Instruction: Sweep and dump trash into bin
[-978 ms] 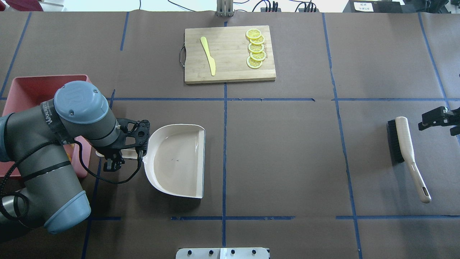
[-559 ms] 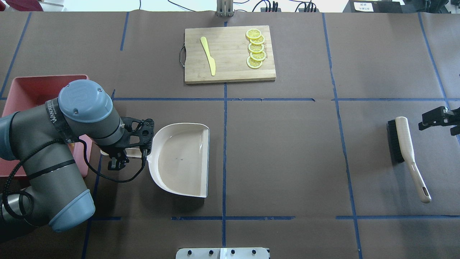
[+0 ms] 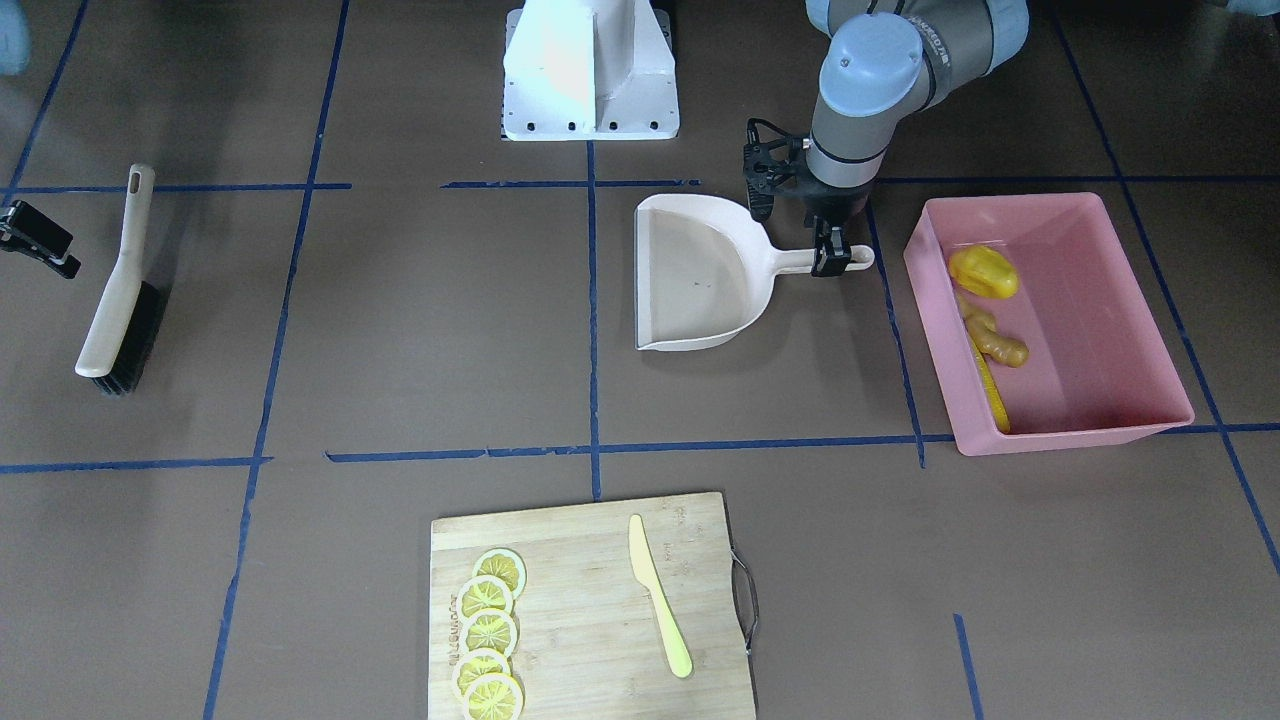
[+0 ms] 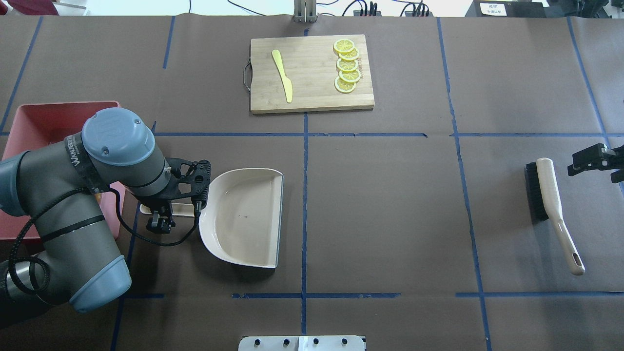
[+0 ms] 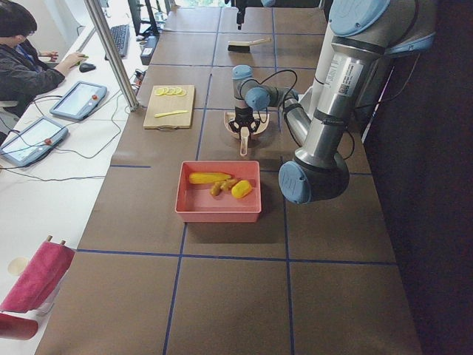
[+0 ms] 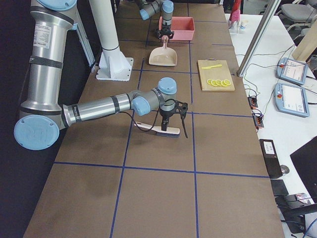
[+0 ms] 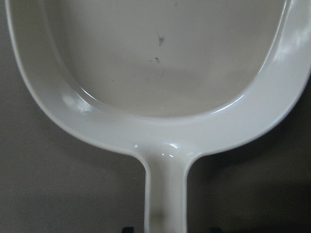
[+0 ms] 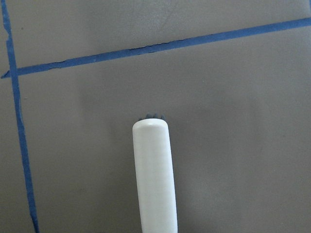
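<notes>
Blue-taped brown paper table (image 4: 390,219) carries the pink bin (image 3: 1090,330).

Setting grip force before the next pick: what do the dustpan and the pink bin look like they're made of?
The dustpan looks like hard moulded plastic, beige and glossy: the left wrist view shows bright highlights along its rim. The bin is probably plastic too, pink, smooth and duller, with thin one-piece sloping walls.
</notes>
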{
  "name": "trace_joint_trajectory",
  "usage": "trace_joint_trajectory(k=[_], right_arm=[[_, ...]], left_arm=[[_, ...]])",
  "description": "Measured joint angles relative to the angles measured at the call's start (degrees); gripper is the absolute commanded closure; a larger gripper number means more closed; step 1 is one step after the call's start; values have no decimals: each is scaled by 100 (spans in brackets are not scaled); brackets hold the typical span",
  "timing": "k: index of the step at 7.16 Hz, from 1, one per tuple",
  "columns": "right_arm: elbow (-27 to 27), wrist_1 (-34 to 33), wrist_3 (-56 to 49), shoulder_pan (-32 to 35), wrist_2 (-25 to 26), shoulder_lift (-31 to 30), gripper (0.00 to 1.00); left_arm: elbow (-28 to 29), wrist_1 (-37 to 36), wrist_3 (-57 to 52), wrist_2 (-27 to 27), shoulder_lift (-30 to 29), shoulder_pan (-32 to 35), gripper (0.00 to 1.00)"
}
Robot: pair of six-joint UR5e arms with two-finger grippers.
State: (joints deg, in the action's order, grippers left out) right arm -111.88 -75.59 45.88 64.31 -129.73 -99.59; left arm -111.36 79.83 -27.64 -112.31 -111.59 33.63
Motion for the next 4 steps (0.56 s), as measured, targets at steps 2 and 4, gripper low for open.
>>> trace_joint_trajectory(k=[2, 4], right_arm=[[9, 2, -2, 152, 9, 42, 0], [29, -2, -4, 309, 33, 165, 0]], left_arm=[[-72, -29, 97, -15, 1, 119, 0], [-237, -32, 533, -48, -7, 563, 0]])
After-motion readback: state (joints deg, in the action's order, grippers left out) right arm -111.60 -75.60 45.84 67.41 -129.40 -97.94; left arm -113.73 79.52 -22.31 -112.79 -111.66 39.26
